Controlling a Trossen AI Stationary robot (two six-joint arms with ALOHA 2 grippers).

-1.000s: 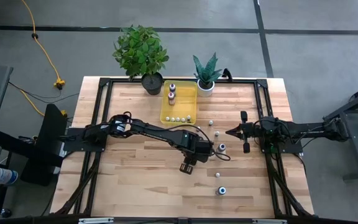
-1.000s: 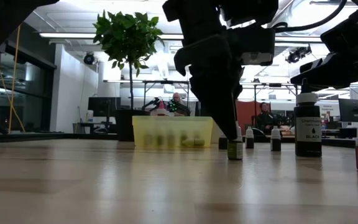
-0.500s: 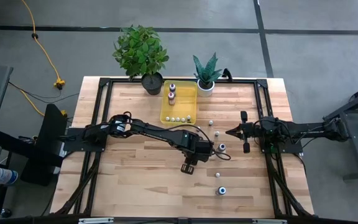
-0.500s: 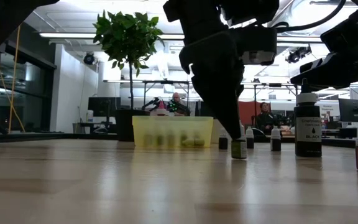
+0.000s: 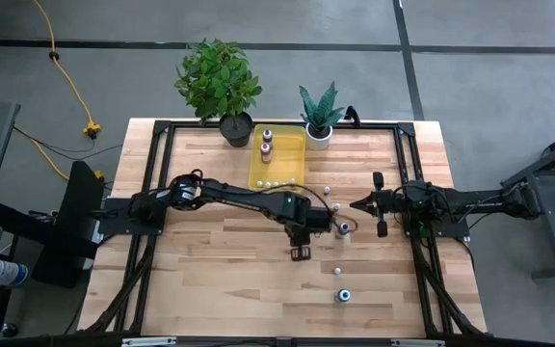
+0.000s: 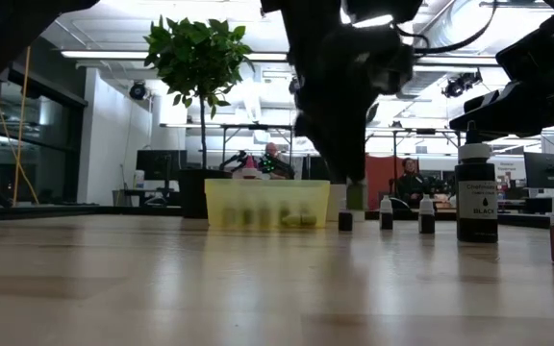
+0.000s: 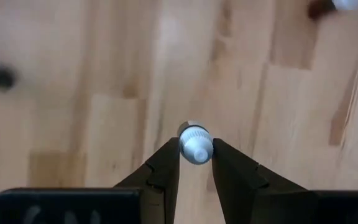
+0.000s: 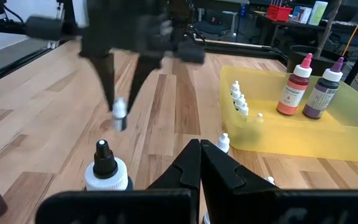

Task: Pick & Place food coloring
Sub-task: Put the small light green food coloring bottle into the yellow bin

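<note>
Bottle up, tray ahead

A small white-capped bottle (image 7: 195, 144) hangs upright between my left gripper (image 7: 195, 163) fingers, which are nearly closed on its cap, lifted clear of the table (image 5: 210, 280) near the centre. The yellow tray (image 5: 260, 179) lies just beyond, toward the plants, so my arm is the nearer one for the drop. My right gripper (image 8: 199, 167) waits with fingers together at the right side.

This looks like a big robot lab or workshop. A wooden table (image 5: 210, 270) with a black metal frame stands on a grey floor (image 5: 85, 39). A yellow power cord (image 5: 61, 58) runs across it. Behind are computer screens (image 6: 157, 163), ceiling lights and seated people (image 6: 275, 160).
</note>
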